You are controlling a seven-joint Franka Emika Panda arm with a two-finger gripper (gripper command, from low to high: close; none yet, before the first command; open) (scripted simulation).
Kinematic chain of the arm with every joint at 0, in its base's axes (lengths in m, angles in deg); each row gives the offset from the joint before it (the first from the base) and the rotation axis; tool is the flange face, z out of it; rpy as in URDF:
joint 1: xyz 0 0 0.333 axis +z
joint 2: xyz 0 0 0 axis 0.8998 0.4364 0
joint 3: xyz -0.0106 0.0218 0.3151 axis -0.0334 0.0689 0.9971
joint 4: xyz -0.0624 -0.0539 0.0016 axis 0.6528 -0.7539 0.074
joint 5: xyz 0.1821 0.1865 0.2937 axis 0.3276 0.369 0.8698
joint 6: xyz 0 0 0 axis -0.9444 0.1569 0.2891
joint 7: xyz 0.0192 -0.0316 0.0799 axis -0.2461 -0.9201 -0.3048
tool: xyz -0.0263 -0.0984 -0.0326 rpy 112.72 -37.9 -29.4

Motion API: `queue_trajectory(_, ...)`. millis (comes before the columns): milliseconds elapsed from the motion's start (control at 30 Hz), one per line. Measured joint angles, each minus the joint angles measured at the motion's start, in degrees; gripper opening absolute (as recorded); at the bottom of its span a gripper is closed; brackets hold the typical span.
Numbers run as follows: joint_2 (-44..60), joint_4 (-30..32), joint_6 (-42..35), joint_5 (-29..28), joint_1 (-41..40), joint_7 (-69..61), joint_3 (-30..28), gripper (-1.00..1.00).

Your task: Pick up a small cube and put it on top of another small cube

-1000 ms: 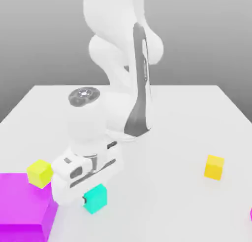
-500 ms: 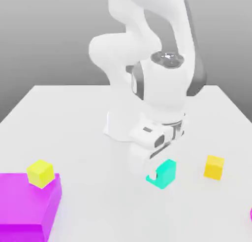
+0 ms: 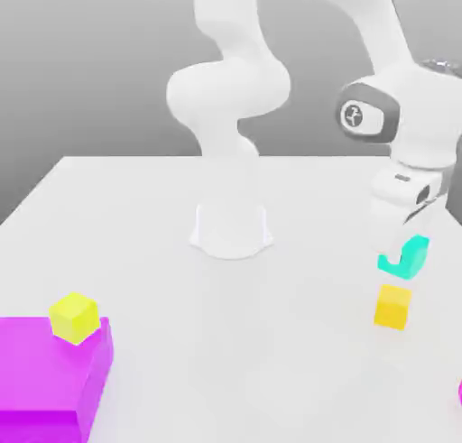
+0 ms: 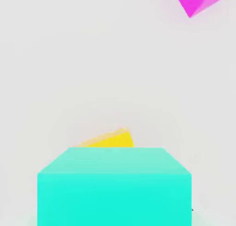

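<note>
The jaws, clamped on the teal cube [image 3: 405, 257], hold it just above the golden cube [image 3: 393, 307] on the desk [image 3: 162, 252].

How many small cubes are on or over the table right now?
3: teal cube held above the golden cube; lime-yellow cube on the magenta block. Others may be hidden.

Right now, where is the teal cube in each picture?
Exterior view: the teal cube hangs in the gripper at the exterior view's right, just above the orange-yellow cube.
Hand view: the teal cube is big and close.
Shared landmark: the orange-yellow cube, peeking out behind it.
</note>
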Motion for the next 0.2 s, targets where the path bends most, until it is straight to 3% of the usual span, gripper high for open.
queue_trajectory(67, 4.12, -0.11, 3.91, -2.82, -0.03, 2.09, -0.54, -1.0)
queue_trajectory(100, 5.49, -0.15, 5.2, -3.85, 0.07, 2.84, -0.85, 1.0)
queue_trajectory(200, 5.49, -0.15, 5.2, -3.85, 0.06, 2.84, -0.85, 1.0)
